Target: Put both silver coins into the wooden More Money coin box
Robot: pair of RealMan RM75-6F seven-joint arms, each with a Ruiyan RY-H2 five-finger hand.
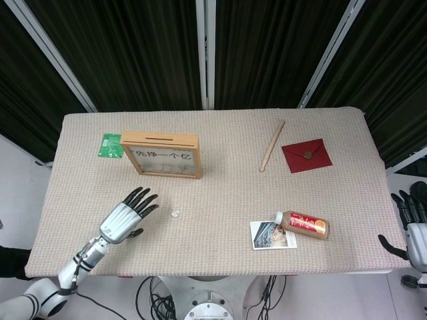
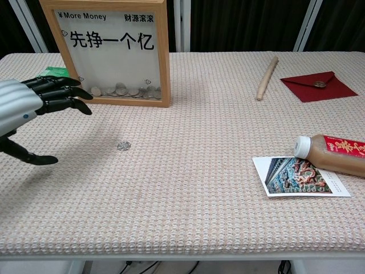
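Observation:
The wooden More Money coin box stands upright at the table's back left, several coins lying behind its clear front. One silver coin lies flat on the mat in front of the box. My left hand hovers just left of this coin, fingers spread and pointing toward it, holding nothing. My right hand hangs beyond the table's right edge, fingers apart and empty. No other loose silver coin shows.
A green packet lies left of the box. A wooden stick and a red envelope sit at the back right. A bottle lies on its side over a picture card at the front right.

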